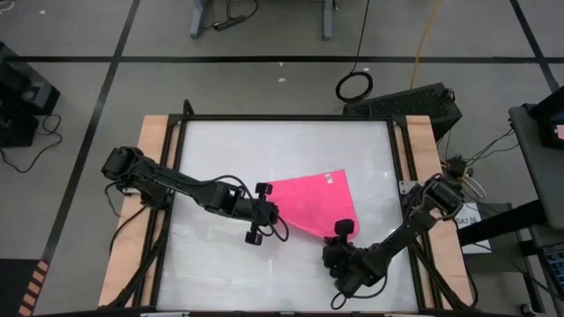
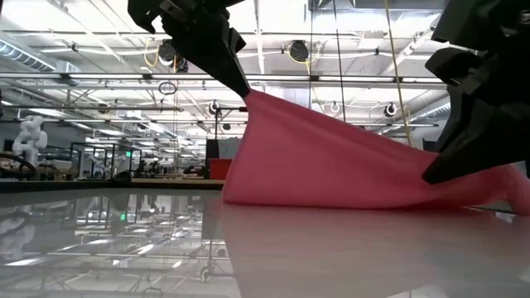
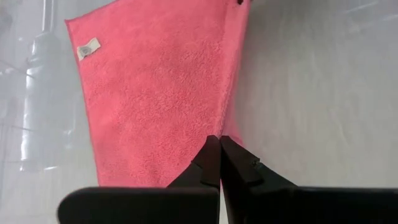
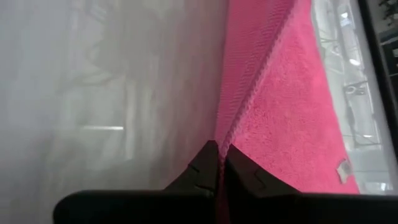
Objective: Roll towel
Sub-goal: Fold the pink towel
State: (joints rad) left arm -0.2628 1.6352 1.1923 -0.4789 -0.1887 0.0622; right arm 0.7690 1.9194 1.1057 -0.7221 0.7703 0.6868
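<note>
Left gripper (image 3: 219, 148): fingers pressed together on a corner of the towel (image 1: 313, 210), pinching the pink edge between the tips (clear in the left wrist view); corner lifted off the surface, seen in the low view as the raised peak of the cloth under the gripper (image 2: 240, 87).

Right gripper (image 4: 217, 152): likewise clamped tight on the towel, at the hemmed edge of a second corner, nearer the front right of the table (image 1: 220, 264); held low, close to the surface, in the low view (image 2: 439, 170).

Towel (image 2: 331, 165): bright pink, near the table's middle, stretched between the two grips, sloping down from the raised left corner to the right one; far portion resting on the glossy white top. Small white tag (image 3: 87, 48) near the far edge.

Table: white top, black frame, wooden side rails (image 1: 150, 167).
</note>
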